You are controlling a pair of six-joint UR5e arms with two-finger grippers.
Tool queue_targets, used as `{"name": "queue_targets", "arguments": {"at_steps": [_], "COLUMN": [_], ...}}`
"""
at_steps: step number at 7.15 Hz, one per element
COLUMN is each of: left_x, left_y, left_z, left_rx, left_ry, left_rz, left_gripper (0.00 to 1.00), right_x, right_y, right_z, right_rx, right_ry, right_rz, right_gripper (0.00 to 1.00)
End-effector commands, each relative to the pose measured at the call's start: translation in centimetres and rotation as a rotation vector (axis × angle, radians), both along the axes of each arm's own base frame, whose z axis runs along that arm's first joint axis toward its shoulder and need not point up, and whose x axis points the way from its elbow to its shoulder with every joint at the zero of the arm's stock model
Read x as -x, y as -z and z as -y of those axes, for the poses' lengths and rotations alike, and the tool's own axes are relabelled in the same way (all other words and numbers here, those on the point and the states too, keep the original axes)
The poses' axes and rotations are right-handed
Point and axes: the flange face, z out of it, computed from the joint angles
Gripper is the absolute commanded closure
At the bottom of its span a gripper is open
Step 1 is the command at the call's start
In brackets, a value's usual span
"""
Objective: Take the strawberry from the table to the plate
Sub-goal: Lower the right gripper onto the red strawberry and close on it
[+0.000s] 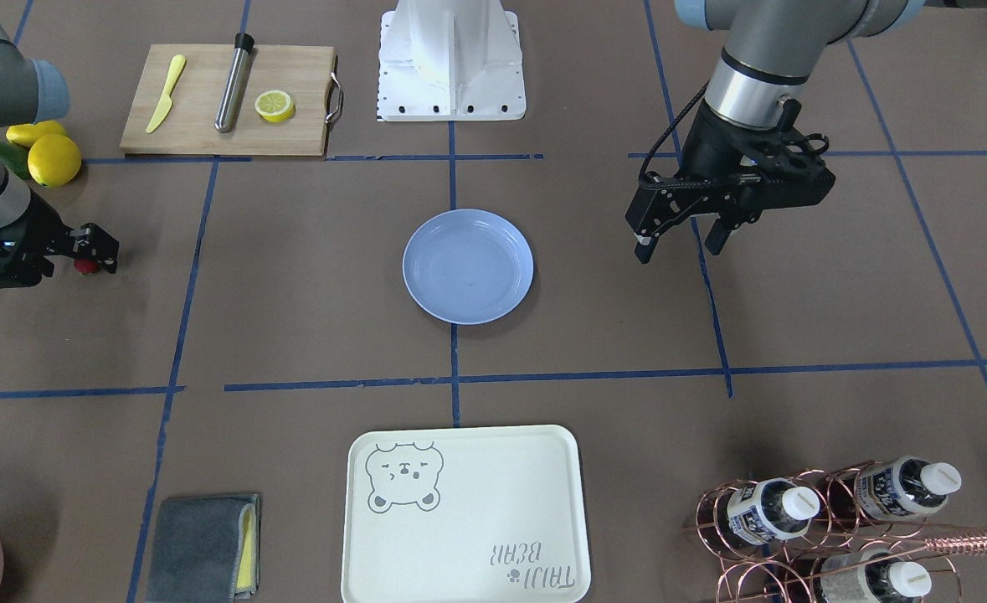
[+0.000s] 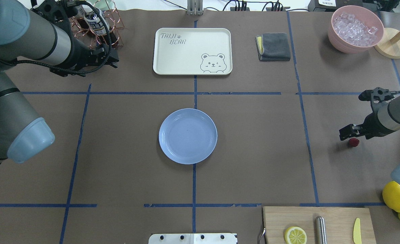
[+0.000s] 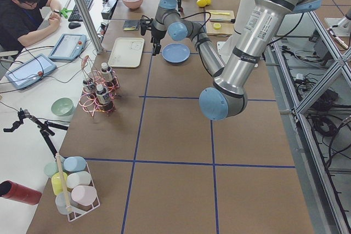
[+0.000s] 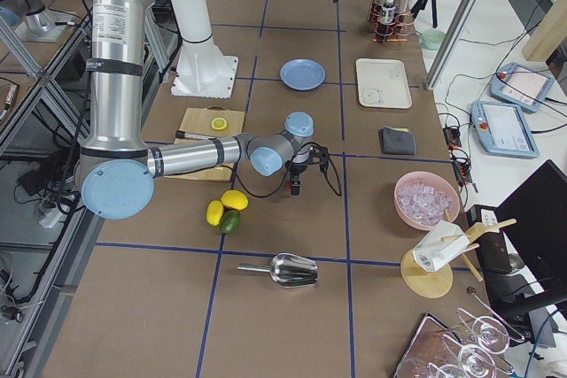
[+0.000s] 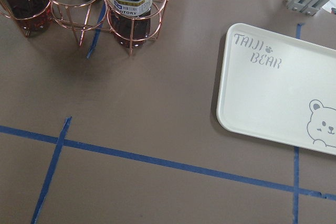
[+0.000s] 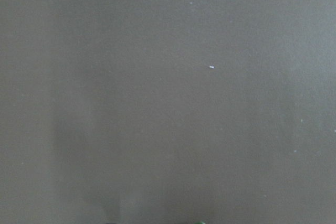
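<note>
The strawberry [image 2: 353,142], a tiny dark-red berry, lies on the brown table [image 1: 309,276] far to the robot's right. My right gripper [image 2: 348,133] hangs low right over it, open, its fingers straddling the berry [image 1: 85,266]. The right wrist view shows only close brown paper and a green speck at its bottom edge. At the table's centre sits the light-blue plate [image 1: 468,266], with nothing on it [image 2: 188,136]. My left gripper [image 1: 681,244] hovers open and holds nothing, off to the plate's other side near the bottle rack.
Two lemons [image 1: 53,159] lie close behind the right arm. A cutting board [image 1: 200,126] carries a lemon half, a yellow knife and a metal rod. A cream bear tray [image 1: 464,515], a grey cloth [image 1: 204,546], a copper bottle rack [image 1: 836,528] and a pink ice bowl [image 2: 355,28] line the far side.
</note>
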Motion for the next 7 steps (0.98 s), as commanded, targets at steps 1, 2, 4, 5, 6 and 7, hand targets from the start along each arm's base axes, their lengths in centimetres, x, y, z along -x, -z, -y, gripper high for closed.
{"name": "queue_targets", "arguments": {"at_steps": [1, 2, 4, 5, 6, 7], "left_x": [0.01, -0.02, -0.03, -0.11, -0.03, -0.11], "left_y": [0.03, 0.06, 0.06, 0.06, 0.08, 0.08], "left_z": [-0.02, 0.03, 0.02, -0.02, 0.02, -0.03], "left_rx": [0.0, -0.001, 0.0, 0.0, -0.001, -0.001], "left_ry": [-0.001, 0.001, -0.001, -0.002, -0.001, -0.002], "left_rz": [-0.001, 0.0, -0.001, -0.001, -0.002, -0.002], "left_gripper": [0.0, 0.0, 0.0, 0.0, 0.0, 0.0], "right_x": [0.03, 0.03, 0.03, 0.04, 0.05, 0.07], "right_y": [-0.06, -0.06, -0.04, -0.03, 0.14, 0.24], "right_z": [-0.09, -0.09, -0.09, -0.1, -0.12, -0.15], "right_rx": [0.002, 0.002, 0.001, 0.002, 0.001, 0.001], "right_ry": [0.002, 0.002, 0.002, 0.003, 0.004, 0.006], "right_rz": [0.004, 0.004, 0.005, 0.006, 0.01, 0.013], "right_gripper": [0.26, 0.32, 0.44, 0.45, 0.44, 0.43]}}
